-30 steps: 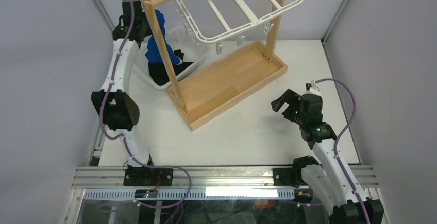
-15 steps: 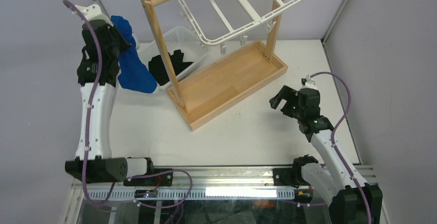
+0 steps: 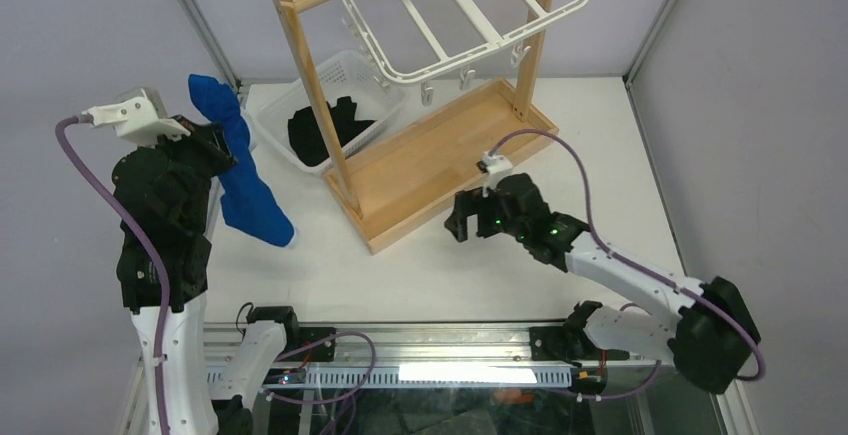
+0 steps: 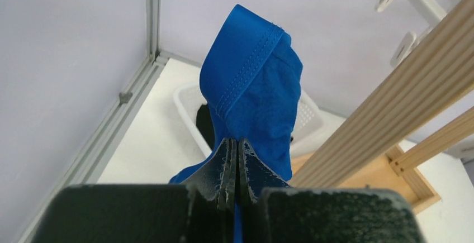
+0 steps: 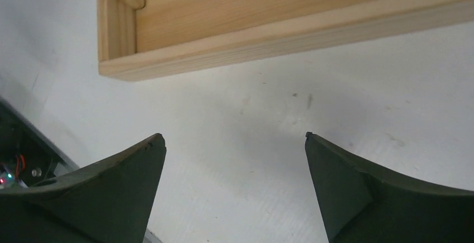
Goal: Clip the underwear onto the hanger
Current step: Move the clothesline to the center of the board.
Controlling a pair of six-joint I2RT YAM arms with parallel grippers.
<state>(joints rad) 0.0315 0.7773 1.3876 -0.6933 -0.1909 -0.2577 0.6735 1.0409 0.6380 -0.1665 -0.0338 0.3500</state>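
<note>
My left gripper [image 3: 222, 145] is shut on the bright blue underwear [image 3: 245, 187], which hangs from it in the air at the table's left, in front of the basket. In the left wrist view the blue cloth [image 4: 254, 95] rises from between my closed fingertips [image 4: 235, 142]. The white hanger [image 3: 470, 17] with small dangling clips hangs from the wooden rack at the top. My right gripper [image 3: 458, 221] is open and empty, low over the table by the near edge of the rack's wooden base [image 5: 279, 25].
A white basket [image 3: 385, 105] holding a black garment [image 3: 325, 125] stands at the back left beside the tall wooden rack [image 3: 310, 85]. The rack's wooden tray base [image 3: 450, 150] lies across the middle. The enclosure walls close in on both sides.
My left arm has swung out to the left and nearer, carrying the underwear out of the basket area. My right arm has reached left toward the rack's base.
</note>
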